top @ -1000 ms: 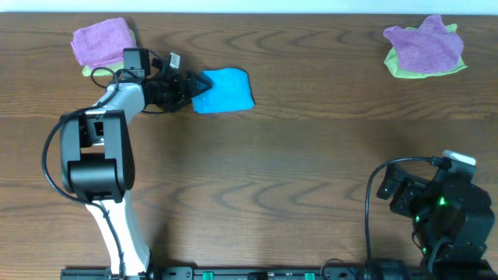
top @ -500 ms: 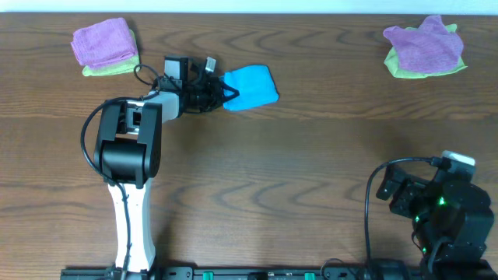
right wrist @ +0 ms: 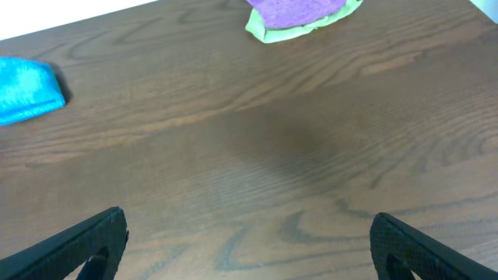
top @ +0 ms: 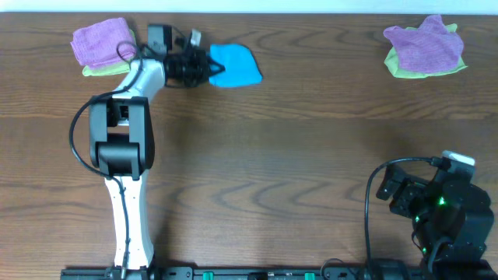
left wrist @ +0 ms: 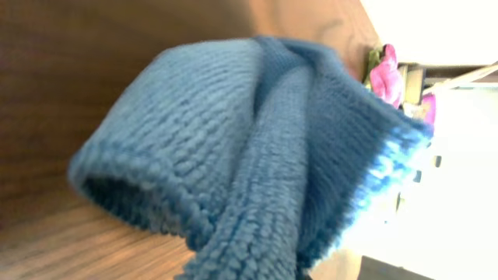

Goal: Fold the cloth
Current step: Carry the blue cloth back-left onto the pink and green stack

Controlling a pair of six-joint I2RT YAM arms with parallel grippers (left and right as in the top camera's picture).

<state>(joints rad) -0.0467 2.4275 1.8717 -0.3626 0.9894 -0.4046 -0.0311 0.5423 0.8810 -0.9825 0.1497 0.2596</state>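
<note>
Left gripper (top: pixel 204 70) is clamped on the left edge of the bright sky-blue microfibre cloth (top: pixel 236 64). It lies bunched to the right of the purple-over-lime folded cloth pile (top: pixel 103 45), its bulk trailing rightward from the jaws. Right gripper (right wrist: pixel 249 241), wide open and empty, is well apart from that pile, so the left arm is nearer.

cloth (top: pixel 235 65) on table (top: pixel 296 155) by far edge, left of centre, L gripper (top: pixel 208 70) at its left side, cloth pile (top: pixel 105 45) further left, 2nd pile (top: pixel 425 47) far-right corner, R gripper (right wrist: pixel 247 237) near edge, right, well apart.
</note>
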